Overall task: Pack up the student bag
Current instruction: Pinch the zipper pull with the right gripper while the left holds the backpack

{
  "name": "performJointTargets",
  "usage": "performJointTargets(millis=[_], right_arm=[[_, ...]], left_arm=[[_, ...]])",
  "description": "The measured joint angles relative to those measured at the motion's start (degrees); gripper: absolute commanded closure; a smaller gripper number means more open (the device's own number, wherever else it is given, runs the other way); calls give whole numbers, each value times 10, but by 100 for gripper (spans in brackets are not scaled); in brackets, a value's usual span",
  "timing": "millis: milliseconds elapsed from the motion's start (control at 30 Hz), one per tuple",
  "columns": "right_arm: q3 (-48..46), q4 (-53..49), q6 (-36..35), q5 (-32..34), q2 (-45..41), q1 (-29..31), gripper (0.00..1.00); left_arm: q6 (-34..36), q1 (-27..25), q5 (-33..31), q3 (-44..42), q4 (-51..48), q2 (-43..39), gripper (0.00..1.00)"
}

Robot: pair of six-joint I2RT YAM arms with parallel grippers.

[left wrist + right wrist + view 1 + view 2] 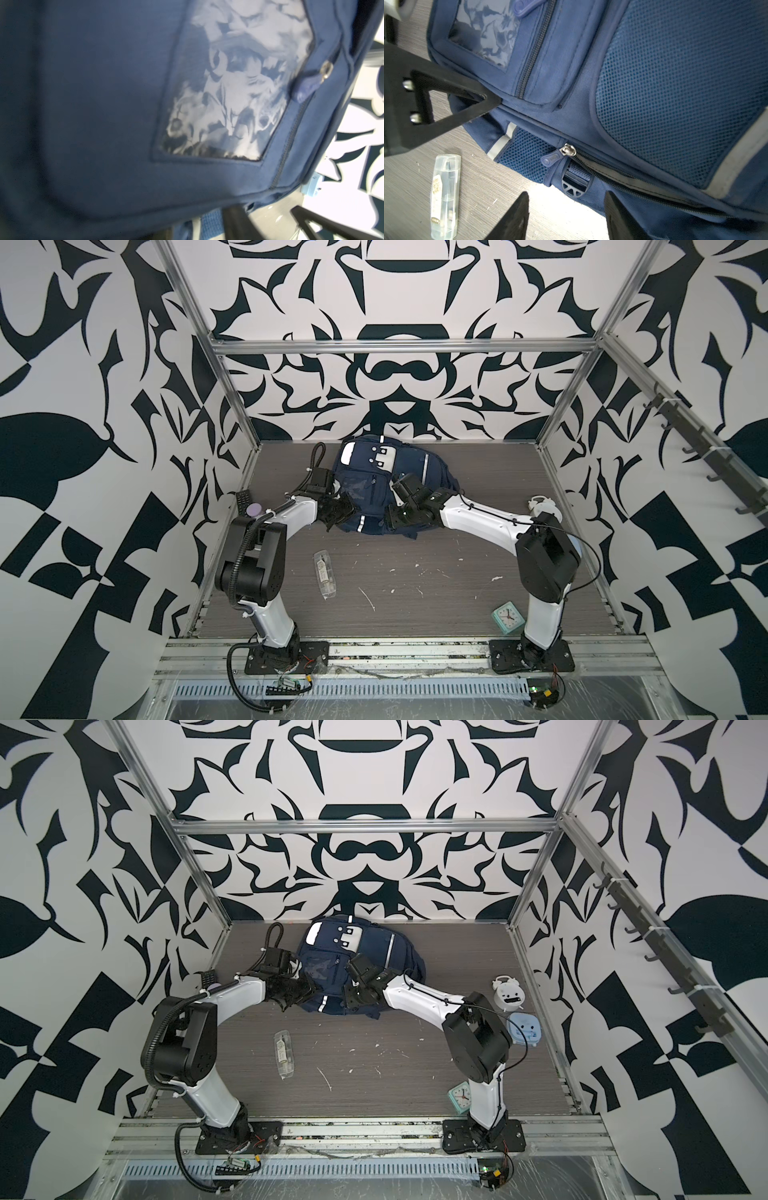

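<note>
Right wrist view — the right gripper [566, 194] hangs at the near edge of the student bag [675, 83] with its jaws spread and empty. A zipper pull [552, 159] and a black buckle [574, 185] lie just beyond its fingertips. The navy bag lies front-up at the back middle of the table [457, 572], its top end against the patterned rear wall, with an arm on either side in both top views. The left gripper [337, 517] sits at the bag's left side, where one finger [452, 81] meets the corner of the front pocket with the clear window [239, 83]. The blurred left wrist view shows its jaws apart with bag fabric between them — nothing gripped. A clear plastic pen case [325, 578] lies near the bag's lower end. A small green clock [508, 616] stands beside the right arm's base. A white alarm clock [508, 992] and a remote control [242, 502] rest at opposite table edges.
</note>
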Motion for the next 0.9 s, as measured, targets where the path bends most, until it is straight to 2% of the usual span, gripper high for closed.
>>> performJointTargets(millis=[233, 533, 900], right_arm=[[2, 0, 7, -3, 3, 5, 38], [20, -2, 20, -10, 46, 14, 37], [63, -16, 28, -10, 74, 14, 40]], left_arm=[[-17, 2, 14, 2, 14, 0, 100], [-25, 3, 27, 2, 14, -6, 100], [-31, 2, 43, -5, 16, -60, 100]])
